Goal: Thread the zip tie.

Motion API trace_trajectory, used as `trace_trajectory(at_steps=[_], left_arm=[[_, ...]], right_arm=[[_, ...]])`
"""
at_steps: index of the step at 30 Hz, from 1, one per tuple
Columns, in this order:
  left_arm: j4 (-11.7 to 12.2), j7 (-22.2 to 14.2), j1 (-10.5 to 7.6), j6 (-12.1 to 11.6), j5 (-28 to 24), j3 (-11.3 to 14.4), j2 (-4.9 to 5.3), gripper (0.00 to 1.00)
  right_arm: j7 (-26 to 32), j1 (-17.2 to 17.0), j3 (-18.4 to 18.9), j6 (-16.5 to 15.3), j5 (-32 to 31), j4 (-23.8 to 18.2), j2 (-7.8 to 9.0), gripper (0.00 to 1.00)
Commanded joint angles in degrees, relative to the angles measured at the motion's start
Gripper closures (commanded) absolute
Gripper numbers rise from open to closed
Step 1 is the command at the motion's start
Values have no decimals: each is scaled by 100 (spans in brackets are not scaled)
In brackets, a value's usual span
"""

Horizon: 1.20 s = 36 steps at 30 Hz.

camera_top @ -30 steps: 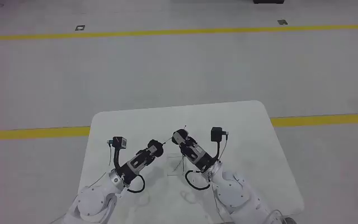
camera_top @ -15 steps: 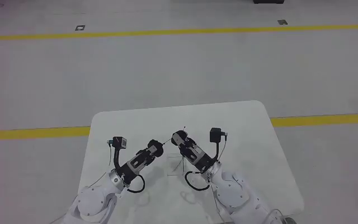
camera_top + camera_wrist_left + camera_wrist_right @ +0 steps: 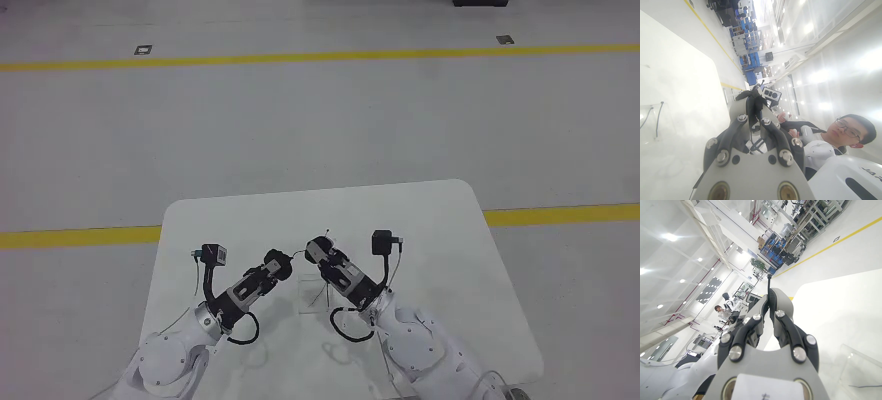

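Pale grey floor [image 3: 300, 130] crossed by yellow lines [image 3: 300, 57]; bright ceiling lights [image 3: 670, 237]; distant blue racks [image 3: 770, 253], possibly shelving.

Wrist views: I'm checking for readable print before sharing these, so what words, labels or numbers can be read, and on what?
Nothing reads with certainty.
White label at the base of the right gripper: one small dark mark, too blurred to read.
Hall sign in the room behind: too small to read reliably.
Zip tie: no print visible.
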Motion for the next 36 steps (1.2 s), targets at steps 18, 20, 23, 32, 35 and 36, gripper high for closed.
trace_trajectory(at_steps=[18,20,23,32,35,36], left_arm=[[0,0,0,0,0,0,0,100],[0,0,0,0,0,0,0,100],[0,0,0,0,0,0,0,100],[0,0,0,0,0,0,0,100],[0,0,0,0,0,0,0,100],[0,0,0,0,0,0,0,100]], right_arm=[[-158,4,9,0,211,-8,89,100],[-173,-25,41,0,291,-70,118,100],[-228,-25,51,0,371,-217,166,100],[-228,-25,51,0,371,-217,166,100],[-231,-25,57,0,385,-219,164,100],[-207,-3,70,0,397,-230,163,100]])
